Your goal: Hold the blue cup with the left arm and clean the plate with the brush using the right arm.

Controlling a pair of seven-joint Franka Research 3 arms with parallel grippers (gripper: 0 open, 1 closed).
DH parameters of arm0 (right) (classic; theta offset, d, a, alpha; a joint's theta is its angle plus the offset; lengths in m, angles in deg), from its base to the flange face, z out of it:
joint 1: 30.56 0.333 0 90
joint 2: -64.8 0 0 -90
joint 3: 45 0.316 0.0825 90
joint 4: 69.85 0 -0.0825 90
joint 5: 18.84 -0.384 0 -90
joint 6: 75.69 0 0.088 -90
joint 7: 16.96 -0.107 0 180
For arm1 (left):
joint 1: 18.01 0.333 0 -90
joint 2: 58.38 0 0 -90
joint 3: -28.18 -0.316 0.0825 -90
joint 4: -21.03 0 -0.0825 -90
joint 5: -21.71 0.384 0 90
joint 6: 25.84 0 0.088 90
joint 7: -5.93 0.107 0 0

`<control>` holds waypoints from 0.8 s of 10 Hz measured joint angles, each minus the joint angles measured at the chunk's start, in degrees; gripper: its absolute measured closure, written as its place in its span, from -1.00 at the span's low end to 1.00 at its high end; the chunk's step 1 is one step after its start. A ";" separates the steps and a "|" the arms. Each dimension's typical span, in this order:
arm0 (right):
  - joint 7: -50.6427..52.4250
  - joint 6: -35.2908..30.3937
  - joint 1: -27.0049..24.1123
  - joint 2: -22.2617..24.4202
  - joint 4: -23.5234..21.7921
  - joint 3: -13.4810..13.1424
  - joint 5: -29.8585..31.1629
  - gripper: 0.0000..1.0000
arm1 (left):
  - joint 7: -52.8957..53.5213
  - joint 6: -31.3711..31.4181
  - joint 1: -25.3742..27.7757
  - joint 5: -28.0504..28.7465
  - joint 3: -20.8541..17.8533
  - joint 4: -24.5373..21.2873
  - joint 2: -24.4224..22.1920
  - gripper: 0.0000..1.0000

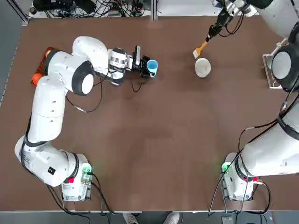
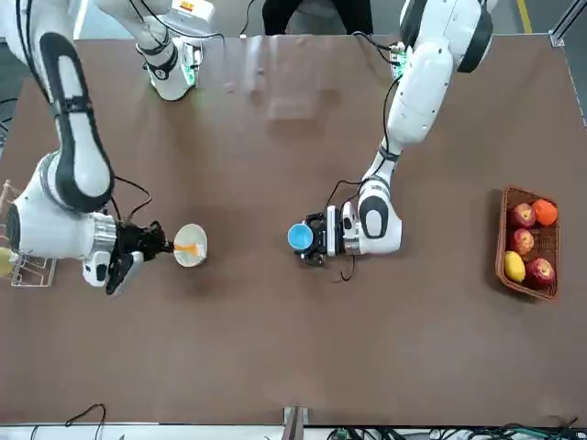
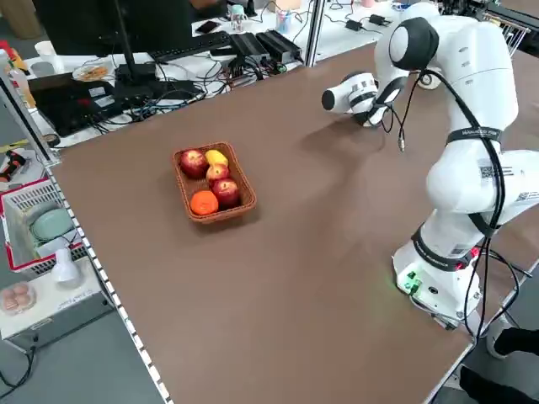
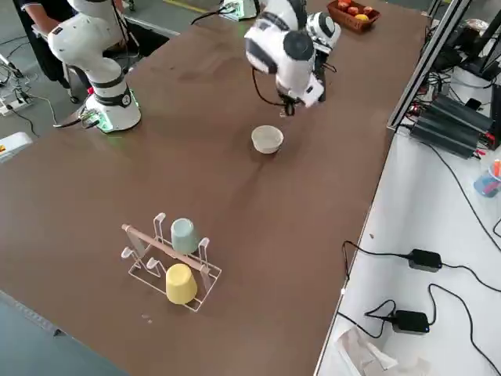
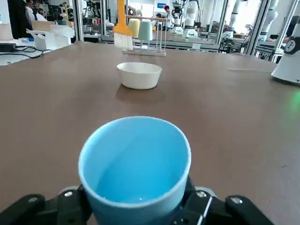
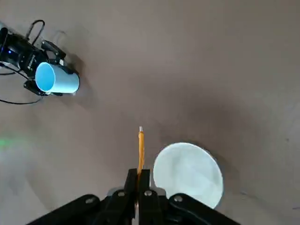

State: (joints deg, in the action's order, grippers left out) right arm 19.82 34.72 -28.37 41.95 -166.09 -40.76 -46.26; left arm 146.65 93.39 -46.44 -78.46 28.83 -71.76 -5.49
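Observation:
The light-blue cup [image 1: 152,67] stands upright at the far middle of the table with my left gripper [image 1: 143,66] shut on it from the side; the left wrist view shows the cup [image 5: 136,168] between the fingers. To its right lies the small white plate [image 1: 202,67]. My right gripper [image 1: 214,31] is shut on the orange brush [image 1: 201,47], which slants down with its bristles over the plate's far-left rim. In the right wrist view the brush handle [image 6: 140,149] points past the plate [image 6: 187,172]. I cannot tell whether the bristles touch the plate.
A wicker basket of fruit [image 2: 527,242] sits at the table's left edge behind the left arm. A clear rack with a green and a yellow cup [image 4: 177,266] stands at the right edge. Bare brown tabletop [image 1: 159,140] lies between the two arm bases.

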 joint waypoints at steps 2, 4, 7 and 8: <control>-6.92 0.81 8.13 0.18 3.15 -1.19 7.00 0.92 | 1.49 -0.04 0.02 0.00 -0.04 0.01 0.00 -0.37; -12.72 1.40 15.36 0.27 6.41 -1.58 13.49 0.92 | 1.68 -0.05 0.01 0.00 -0.04 0.00 0.00 -0.37; -19.69 1.64 24.14 0.21 10.87 -1.79 21.83 0.92 | 1.75 -0.05 0.01 0.00 -0.05 0.02 0.00 -0.37; -21.18 1.81 26.61 -0.09 12.21 -1.88 23.50 0.92 | 1.75 -0.05 0.01 0.00 -0.05 0.02 0.00 -0.37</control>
State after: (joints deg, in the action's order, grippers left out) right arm -1.36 36.53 -1.75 41.87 -153.88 -42.63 -22.77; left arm 148.41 93.35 -46.44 -78.46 28.77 -71.73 -5.49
